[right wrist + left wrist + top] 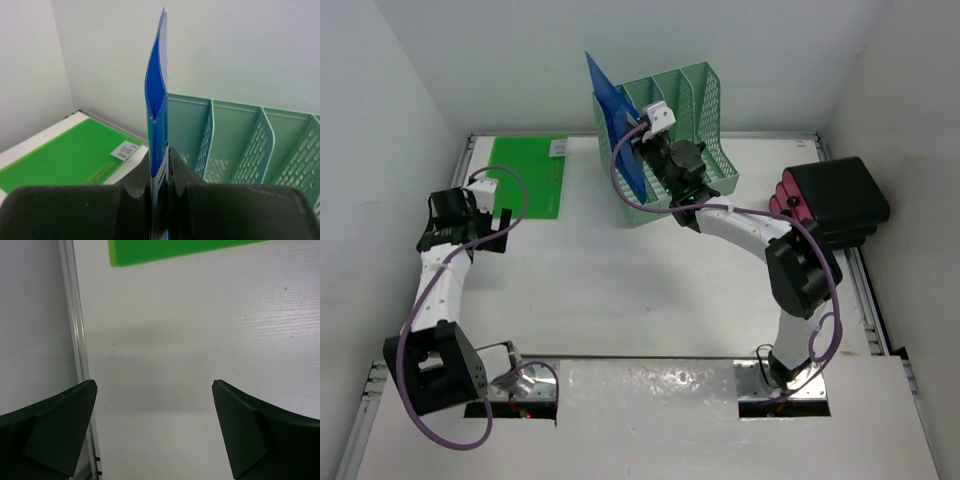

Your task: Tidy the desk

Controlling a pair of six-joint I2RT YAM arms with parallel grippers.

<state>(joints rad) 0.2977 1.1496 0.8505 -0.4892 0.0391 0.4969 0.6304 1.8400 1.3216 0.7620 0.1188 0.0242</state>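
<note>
Right tool (159,170): pinched narrow on the blue folder (156,100), which stands upright and edge-on.
Ahead and right of this tool: the mint file rack (235,135), slots running away from it. The folder stands at the leftmost wall; whether it is inside a slot cannot be told.
Left tool (155,390): wide, empty, over the bare counter (200,330) that lies beneath both arms; the farther arm from the rack.
Beyond left tool: green folder (165,250), flat.
Far right: black case (835,200), well apart, likely no obstacle.

Glossy plastic folder (156,110), smooth white desk (620,290)
</note>
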